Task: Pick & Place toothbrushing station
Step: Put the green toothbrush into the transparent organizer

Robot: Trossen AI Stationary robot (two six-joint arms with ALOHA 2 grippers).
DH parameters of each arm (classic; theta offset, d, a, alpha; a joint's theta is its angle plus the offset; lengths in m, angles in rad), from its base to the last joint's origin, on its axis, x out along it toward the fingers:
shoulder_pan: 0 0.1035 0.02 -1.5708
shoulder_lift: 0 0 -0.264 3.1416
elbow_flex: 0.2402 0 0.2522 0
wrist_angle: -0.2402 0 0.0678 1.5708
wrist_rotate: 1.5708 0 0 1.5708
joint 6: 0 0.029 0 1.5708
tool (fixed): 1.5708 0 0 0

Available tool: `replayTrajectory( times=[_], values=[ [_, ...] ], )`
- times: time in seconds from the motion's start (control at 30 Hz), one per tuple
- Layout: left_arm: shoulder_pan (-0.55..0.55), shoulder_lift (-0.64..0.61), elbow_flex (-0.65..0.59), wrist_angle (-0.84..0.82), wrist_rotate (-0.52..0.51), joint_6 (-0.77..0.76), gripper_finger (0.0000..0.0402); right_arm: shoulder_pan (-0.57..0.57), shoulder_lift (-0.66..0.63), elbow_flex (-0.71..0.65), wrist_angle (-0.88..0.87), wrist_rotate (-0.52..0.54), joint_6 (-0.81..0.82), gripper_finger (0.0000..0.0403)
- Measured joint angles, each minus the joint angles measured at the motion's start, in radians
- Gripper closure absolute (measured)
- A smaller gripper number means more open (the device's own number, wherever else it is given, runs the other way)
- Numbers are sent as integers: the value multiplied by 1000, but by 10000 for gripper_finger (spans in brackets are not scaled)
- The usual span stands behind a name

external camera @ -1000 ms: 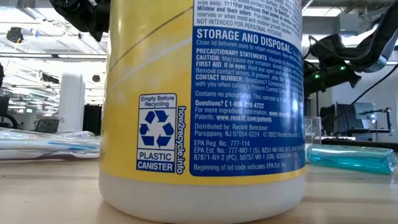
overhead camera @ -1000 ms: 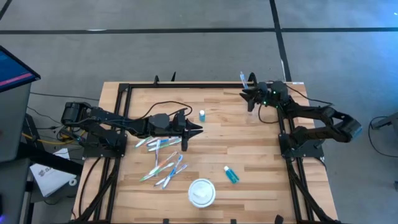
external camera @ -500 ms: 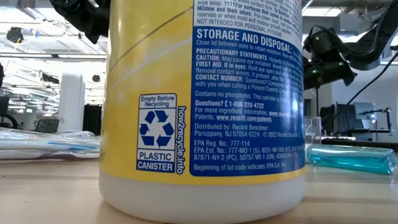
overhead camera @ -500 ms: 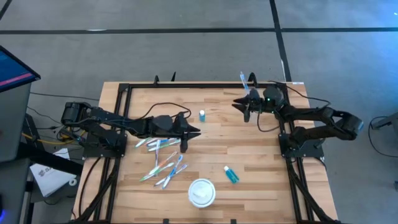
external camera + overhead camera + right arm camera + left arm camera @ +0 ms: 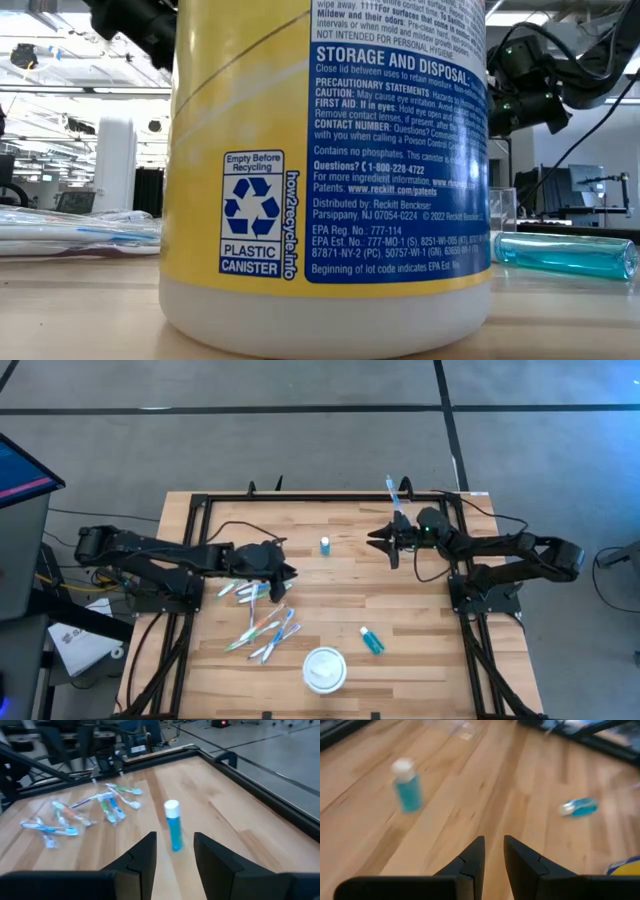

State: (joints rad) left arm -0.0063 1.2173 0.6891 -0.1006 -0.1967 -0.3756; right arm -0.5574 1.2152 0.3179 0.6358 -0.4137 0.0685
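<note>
Ahead, upright tube (image 5: pixel 172 831) (untouched), right fingers (image 5: pixel 148 851) apart

A robotics lab or open industrial test hall. The wooden desk (image 5: pixel 340 590) sits in a black metal frame (image 5: pixel 200 500) on a grey concrete floor (image 5: pixel 300 430) marked with dark lines. Cables (image 5: pixel 70 565) trail beside it. The level view shows ceiling strip lights (image 5: pixel 70 50), white columns (image 5: pixel 115 160) and monitors (image 5: pixel 575 185) beyond.

On the yellow-and-blue canister (image 5: pixel 330 170), "STORAGE AND DISPOSAL", "Empty Before Recycling", "PLASTIC CANISTER", "how2recycle.info" and "Distributed by: Reckitt Benckiser" can be read.
</note>
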Motion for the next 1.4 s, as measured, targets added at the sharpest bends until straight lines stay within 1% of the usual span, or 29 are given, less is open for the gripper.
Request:
replayTrajectory(
  times=[0.17, 0.27, 0.47, 0.63, 0.73, 0.9, 1.0, 1.1, 1.23, 1.4],
  values=[
    [0, -44, 0, -169, -26, -60, 335, 50, 0, 18, 0, 0, 0, 282],
    [0, -47, 0, -236, -41, -81, 335, 82, 0, 29, 0, 0, 0, 282],
    [0, -36, 0, -347, -106, -121, 335, 133, 0, 39, 0, 0, 0, 282],
    [1, -37, 0, -428, -145, -136, 335, 163, 0, 39, 1, 20, -1, 282],
    [3, -37, 0, -473, -165, -170, 335, 173, 0, 39, 0, 23, -16, 282],
    [9, -37, -6, -499, -176, -187, 335, 178, 0, 39, 1, 23, -16, 283],
    [13, -37, -37, -501, -206, -188, 335, 178, 0, 39, 2, 23, -16, 283],
    [34, -37, -82, -504, -215, -190, 335, 178, 0, 39, 3, 23, -16, 283],
    [66, -37, -125, -498, -206, -232, 335, 178, 0, 39, 13, 23, -16, 283],
    [86, -37, -164, -473, -178, -240, 335, 178, 0, 39, 33, 23, -16, 283]
  ],
)
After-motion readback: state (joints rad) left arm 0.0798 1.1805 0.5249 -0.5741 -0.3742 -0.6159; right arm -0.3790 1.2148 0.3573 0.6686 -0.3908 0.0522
